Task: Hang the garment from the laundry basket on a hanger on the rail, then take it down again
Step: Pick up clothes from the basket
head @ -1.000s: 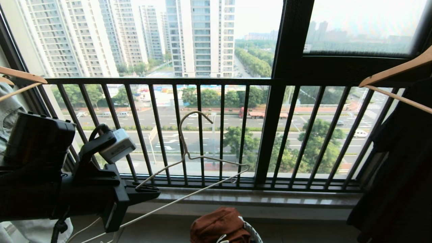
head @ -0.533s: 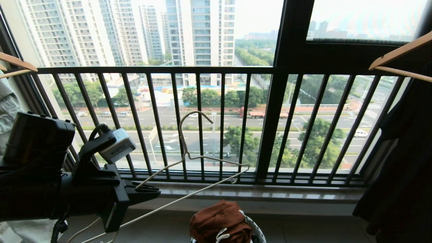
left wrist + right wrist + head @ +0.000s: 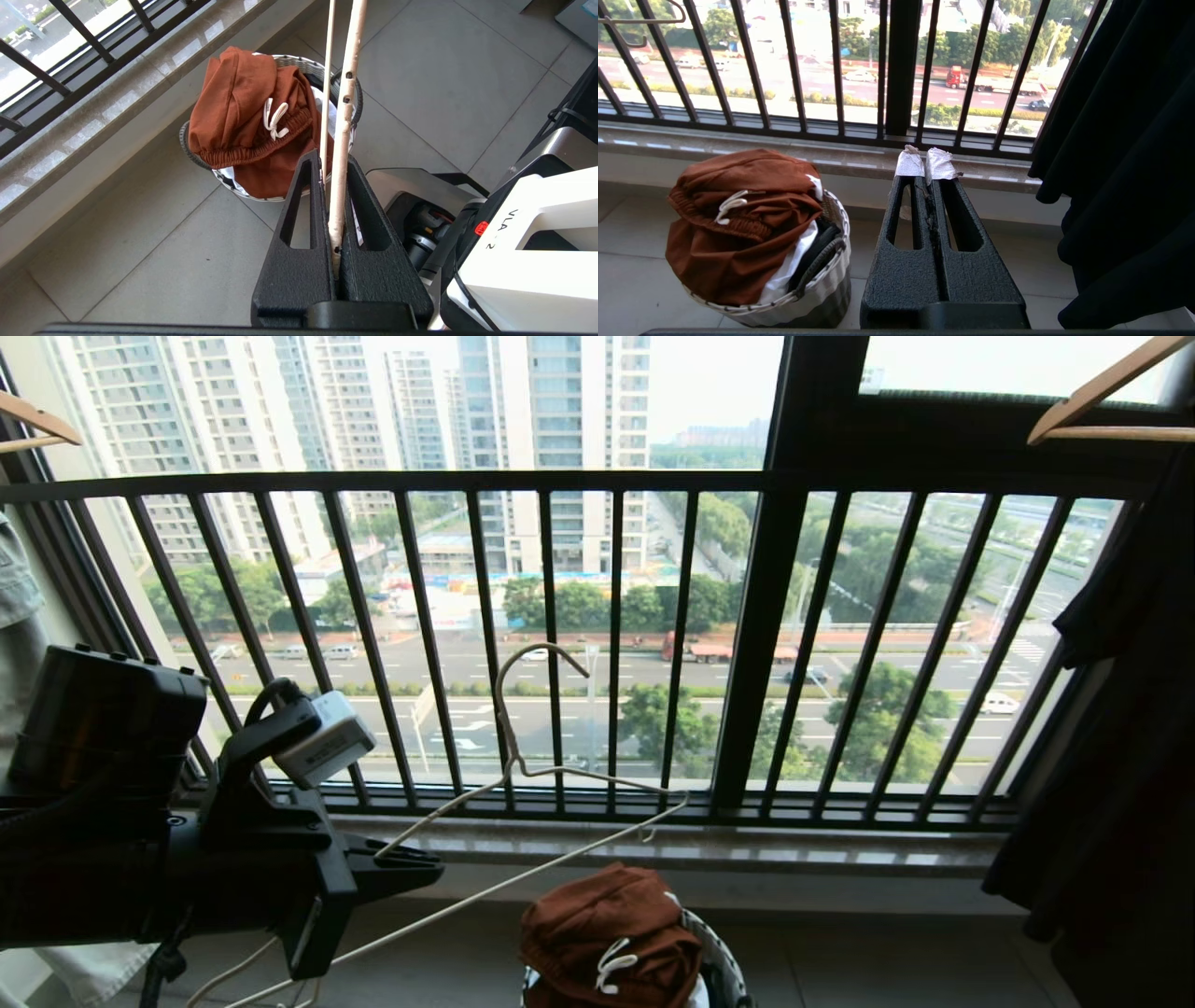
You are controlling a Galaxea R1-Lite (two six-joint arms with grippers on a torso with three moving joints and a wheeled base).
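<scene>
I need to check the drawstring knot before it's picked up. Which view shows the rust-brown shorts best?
The left wrist view: the rust-brown shorts lie heaped on the round woven basket, waistband and drawstring facing the camera. The right wrist view shows them side-on; the head view cuts them off.

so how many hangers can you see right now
3: the cream wire hanger clamped in the left gripper, a wooden hanger upper left, another wooden hanger upper right. More may hang out of view.
</scene>
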